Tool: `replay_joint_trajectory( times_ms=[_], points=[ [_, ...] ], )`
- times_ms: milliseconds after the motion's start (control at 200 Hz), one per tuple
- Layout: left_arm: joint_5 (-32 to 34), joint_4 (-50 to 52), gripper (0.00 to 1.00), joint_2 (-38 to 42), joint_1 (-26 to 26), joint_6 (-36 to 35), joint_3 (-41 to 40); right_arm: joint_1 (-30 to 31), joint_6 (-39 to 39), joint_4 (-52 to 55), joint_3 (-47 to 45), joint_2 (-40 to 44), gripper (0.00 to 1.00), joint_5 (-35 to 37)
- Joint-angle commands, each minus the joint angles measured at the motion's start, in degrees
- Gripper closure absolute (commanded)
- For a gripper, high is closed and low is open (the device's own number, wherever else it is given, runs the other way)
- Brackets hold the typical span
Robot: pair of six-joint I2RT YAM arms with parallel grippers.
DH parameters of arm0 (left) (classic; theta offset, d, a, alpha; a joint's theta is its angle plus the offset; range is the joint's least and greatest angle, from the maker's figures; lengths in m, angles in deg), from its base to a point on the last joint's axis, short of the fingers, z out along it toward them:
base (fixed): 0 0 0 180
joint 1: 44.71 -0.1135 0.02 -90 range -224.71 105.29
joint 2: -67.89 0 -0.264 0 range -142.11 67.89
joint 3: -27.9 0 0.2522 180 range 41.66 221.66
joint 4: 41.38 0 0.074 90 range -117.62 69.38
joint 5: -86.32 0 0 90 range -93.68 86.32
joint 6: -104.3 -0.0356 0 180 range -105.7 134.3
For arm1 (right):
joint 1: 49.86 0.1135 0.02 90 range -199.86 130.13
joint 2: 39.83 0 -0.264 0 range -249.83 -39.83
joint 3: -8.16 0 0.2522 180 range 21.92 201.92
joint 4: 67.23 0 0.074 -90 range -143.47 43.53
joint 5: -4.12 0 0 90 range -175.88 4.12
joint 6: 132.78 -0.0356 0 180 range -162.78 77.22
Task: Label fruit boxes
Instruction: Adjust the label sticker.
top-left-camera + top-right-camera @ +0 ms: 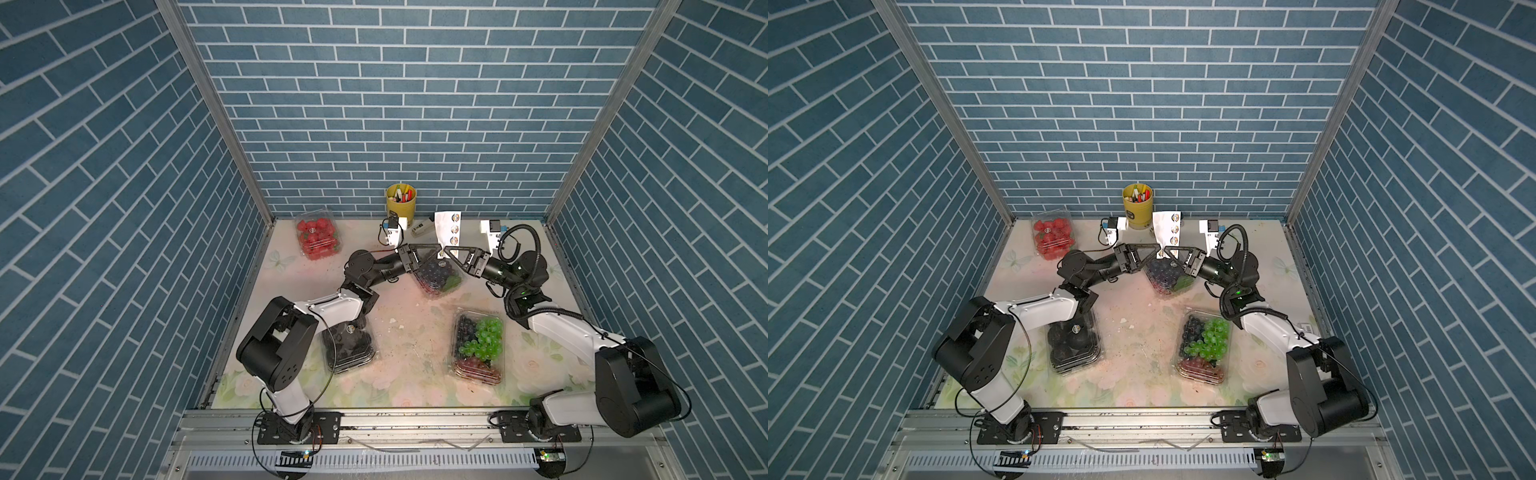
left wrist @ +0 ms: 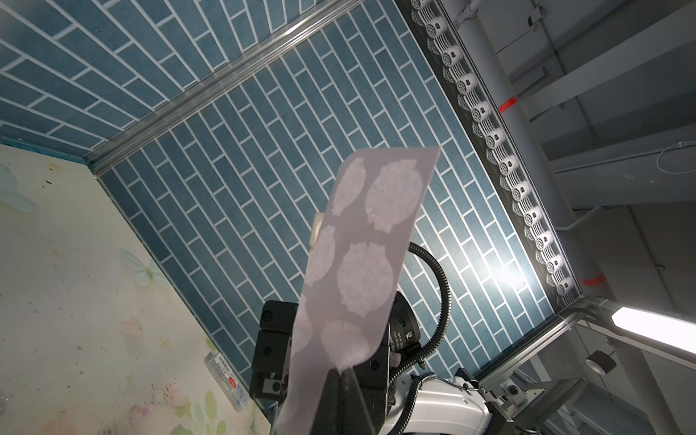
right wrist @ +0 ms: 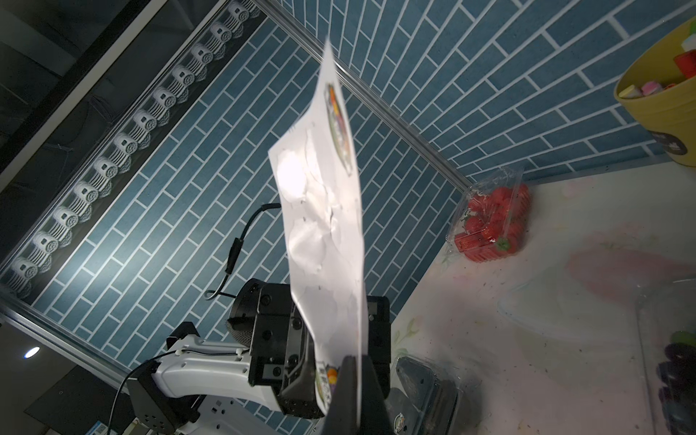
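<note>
The sheet (image 1: 448, 229) stands between the left gripper (image 1: 437, 251) and right gripper (image 1: 446, 249). Below them lies the grape box (image 1: 437, 277), behind them the cup (image 1: 401, 205), well left the strawberry box (image 1: 316, 236).

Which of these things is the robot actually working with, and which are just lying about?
In the job: strawberry box, dark grape box, black fruit box, mixed grape box, sticker sheet held by left gripper and right gripper.
Lying about: yellow pen cup.

Yellow pen cup (image 1: 401, 205), sticker sheet (image 1: 448, 230)
</note>
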Motion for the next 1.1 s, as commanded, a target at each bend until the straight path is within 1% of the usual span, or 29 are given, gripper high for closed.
replay_joint_trajectory(
  times_ms=[0,80,355,500,550,745,850,995,1095],
  points=[
    [-0.4,-0.8,0.91,1.8,-1.5,-0.4,-0.7,-0.2,0.9,-1.9,-0.4,2.4,1.0,-0.6],
    [-0.5,-0.6,0.89,2.2,-1.8,-0.6,-1.0,-0.3,0.8,-2.0,-0.4,2.5,1.0,-0.6],
    [-0.6,-0.8,0.89,1.4,-1.7,-0.5,-0.5,-0.2,0.7,-1.9,-0.3,2.4,1.0,-0.6],
    [-0.7,-0.5,0.95,1.1,-1.4,-0.5,-0.3,-0.2,0.7,-2.1,-0.4,2.6,1.0,-0.6],
    [-1.0,-0.4,1.0,0.9,-1.3,-0.5,-0.1,-0.2,0.6,-2.2,-0.4,2.8,1.0,-0.7],
    [-1.3,0.2,1.0,0.4,0.1,-0.3,0.4,-0.2,0.7,-2.9,-0.2,2.9,1.0,-0.4],
    [-1.2,-1.8,1.0,-0.3,1.1,1.9,0.8,-0.3,1.1,-3.1,0.0,2.6,1.0,-0.2],
    [-1.0,-8.0,1.0,-1.8,1.4,7.1,1.2,-0.3,2.1,-3.2,0.1,1.8,1.0,0.2],
    [-1.0,-7.9,1.0,-1.6,1.4,7.4,1.6,-0.3,2.3,-3.3,-0.1,1.5,1.0,0.3]
  ],
)
